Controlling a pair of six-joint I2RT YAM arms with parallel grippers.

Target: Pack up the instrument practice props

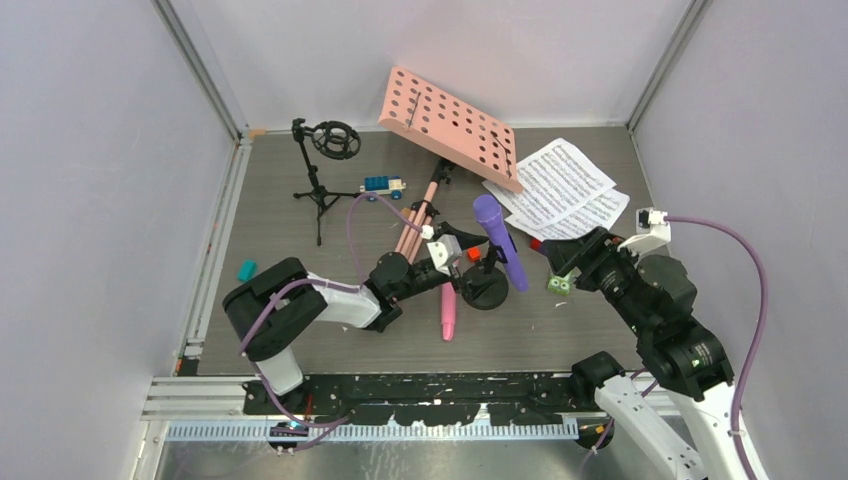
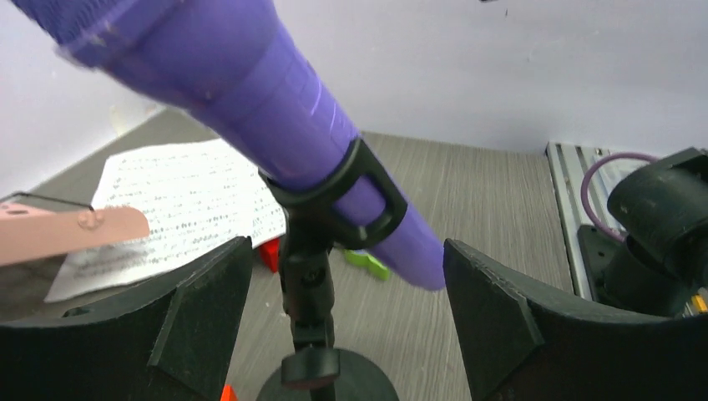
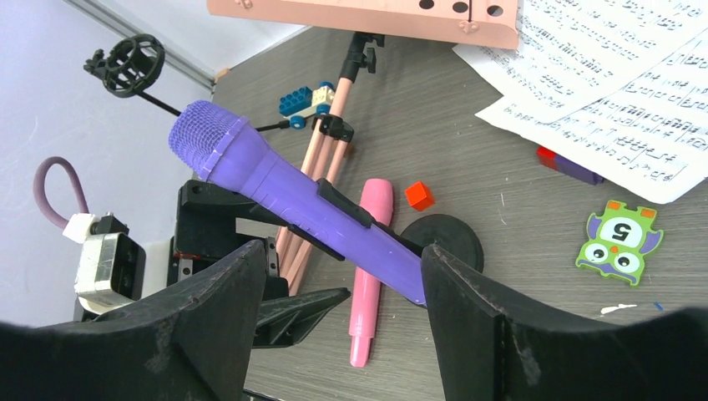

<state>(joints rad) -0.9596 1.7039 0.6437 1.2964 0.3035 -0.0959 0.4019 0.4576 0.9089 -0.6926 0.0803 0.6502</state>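
The purple microphone (image 1: 499,240) sits tilted in a black mount with a round base (image 1: 485,292). My left gripper (image 1: 458,262) is open, and in the left wrist view (image 2: 346,322) its jaws stand either side of the mount's stem (image 2: 307,280) without touching it, under the purple microphone (image 2: 275,109). My right gripper (image 1: 562,262) is open and empty just right of the microphone (image 3: 292,196). The pink marker (image 1: 448,312) lies flat by the base. The pink perforated rack (image 1: 450,125) leans on its tripod legs (image 1: 418,215). Sheet-music pages (image 1: 560,185) lie at the back right. A second black mount (image 1: 325,160) stands at the back left.
A blue toy car (image 1: 383,185) sits beside the tripod mount. A green owl tile (image 1: 558,285) lies under my right gripper. A red block (image 3: 419,195) is near the round base, and a teal block (image 1: 246,270) lies at the left edge. Walls enclose three sides.
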